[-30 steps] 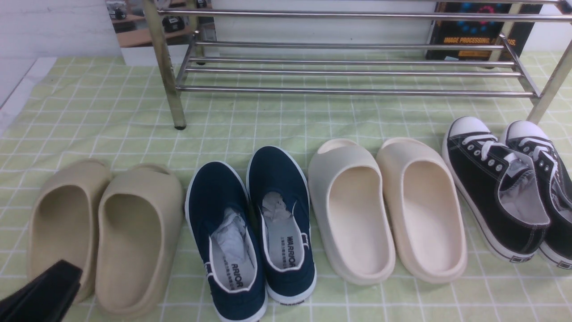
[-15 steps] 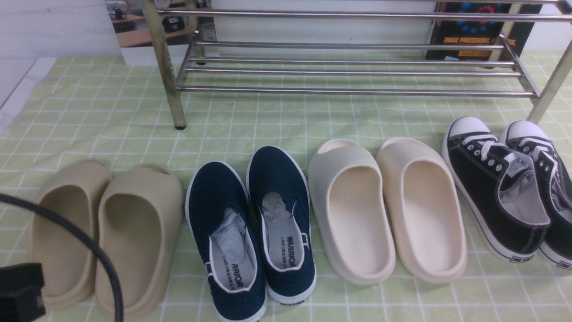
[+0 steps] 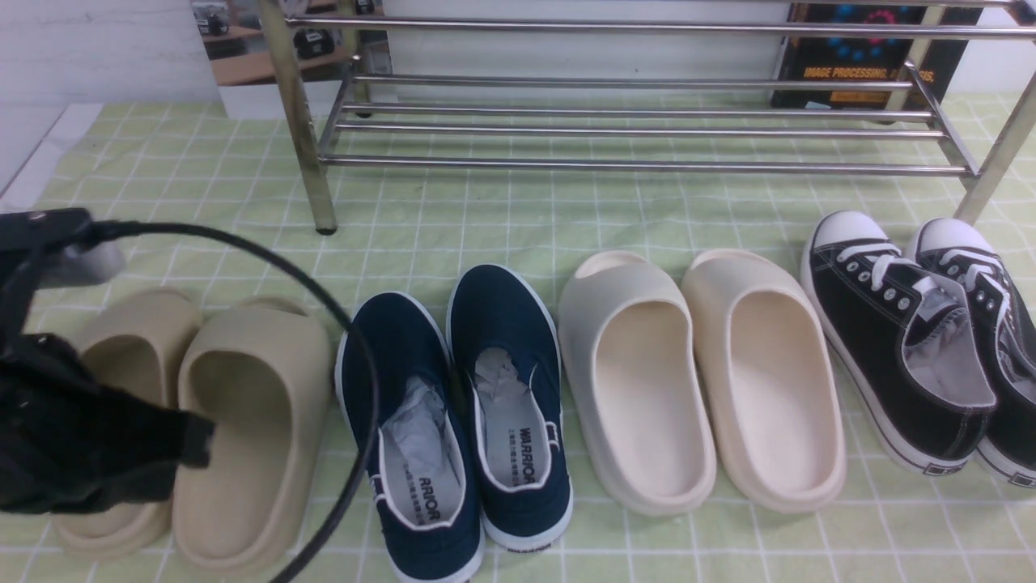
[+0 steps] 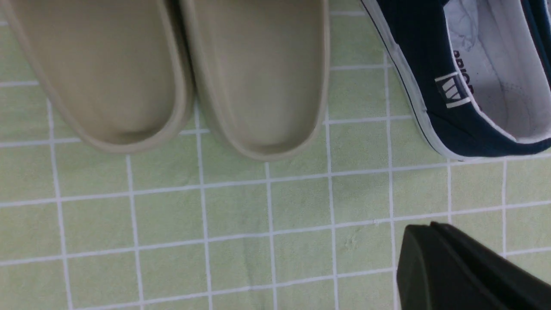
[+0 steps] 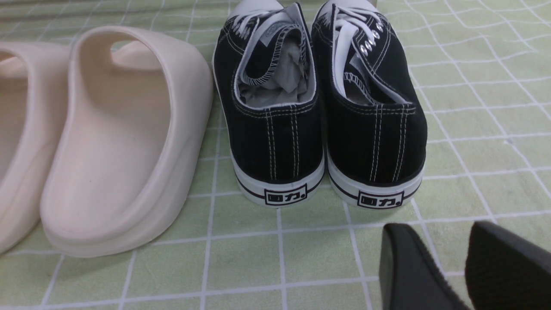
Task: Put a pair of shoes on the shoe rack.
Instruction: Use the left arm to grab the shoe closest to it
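The pair of navy slip-on shoes stands side by side on the green checked cloth, the left shoe [image 3: 409, 437] and the right shoe [image 3: 508, 397], toes toward the shoe rack [image 3: 631, 129] of chrome tubes at the back. My left arm [image 3: 73, 441] hangs over the tan slides, left of the navy pair. In the left wrist view my left gripper [image 4: 426, 227] is shut and empty above bare cloth, a little behind the left navy shoe's heel [image 4: 456, 107]. My right gripper [image 5: 434, 234] is open and empty on the near side of the black sneakers; it is out of the front view.
Tan foam slides [image 3: 243, 429] lie left of the navy pair, cream slides [image 3: 704, 380] right of it, black lace-up sneakers [image 3: 906, 340] at far right by a rack leg. My arm's black cable [image 3: 356, 356] arcs over the left navy shoe. A dark box [image 3: 858, 57] stands behind the rack.
My left arm has moved from the bottom left corner over the tan slides, and its cable now loops across the left navy shoe. The shoes have not moved.
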You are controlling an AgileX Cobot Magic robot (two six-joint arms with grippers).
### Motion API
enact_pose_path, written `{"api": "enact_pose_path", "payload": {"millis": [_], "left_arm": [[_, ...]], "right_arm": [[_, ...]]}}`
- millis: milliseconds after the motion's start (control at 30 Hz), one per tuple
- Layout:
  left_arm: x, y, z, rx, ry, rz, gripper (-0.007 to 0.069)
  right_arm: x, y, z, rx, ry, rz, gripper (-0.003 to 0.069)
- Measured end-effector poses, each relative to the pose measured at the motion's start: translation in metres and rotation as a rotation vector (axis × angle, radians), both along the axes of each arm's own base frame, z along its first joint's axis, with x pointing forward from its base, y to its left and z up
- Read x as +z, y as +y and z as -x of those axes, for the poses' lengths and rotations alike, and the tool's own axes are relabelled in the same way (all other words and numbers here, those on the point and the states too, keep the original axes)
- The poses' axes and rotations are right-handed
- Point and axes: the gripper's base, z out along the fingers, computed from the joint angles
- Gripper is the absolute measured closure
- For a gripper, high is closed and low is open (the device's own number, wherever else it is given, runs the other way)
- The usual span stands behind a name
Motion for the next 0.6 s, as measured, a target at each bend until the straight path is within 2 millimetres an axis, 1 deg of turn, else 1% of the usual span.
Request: {"api": "enact_pose_path", "payload": {"millis": [33,67,200,300,333,433,467,500,533,600], "left_arm": [[-0.002,-0.001,-0.003,-0.001,0.012,-0.003,0.0638],[-0.005,-0.008,-0.012,-0.021,0.039,-0.009,0.0638],[-0.025,-0.033,-0.028,-0.076,0.118,-0.039,0.0636],[-0.038,-0.049,-0.034,-0.073,0.142,-0.056,0.0601],[-0.039,-0.05,-0.036,-0.062,0.144,-0.056,0.0591],[-0.05,-0.059,-0.044,0.011,0.16,-0.044,0.0516],[-0.057,-0.062,-0.051,0.068,0.164,-0.031,0.0447],[-0.06,-0.064,-0.054,0.091,0.165,-0.023,0.0414],[-0.064,-0.066,-0.058,0.119,0.163,-0.011,0.0365],[-0.07,-0.069,-0.063,0.146,0.163,0.012,0.0298]], "right_arm": [[0.0,0.0,0.0,0.0,0.0,0.0,0.0413],[0.0,0.0,0.0,0.0,0.0,0.0,0.0413],[0.0,0.0,0.0,0.0,0.0,0.0,0.0413],[0.0,0.0,0.0,0.0,0.0,0.0,0.0413],[0.0,0.0,0.0,0.0,0.0,0.0,0.0413],[0.0,0.0,0.0,0.0,0.0,0.0,0.0413],[0.0,0.0,0.0,0.0,0.0,0.0,0.0413],[0.0,0.0,0.0,0.0,0.0,0.0,0.0413],[0.0,0.0,0.0,0.0,0.0,0.0,0.0413],[0.0,0.0,0.0,0.0,0.0,0.0,0.0413]]}}
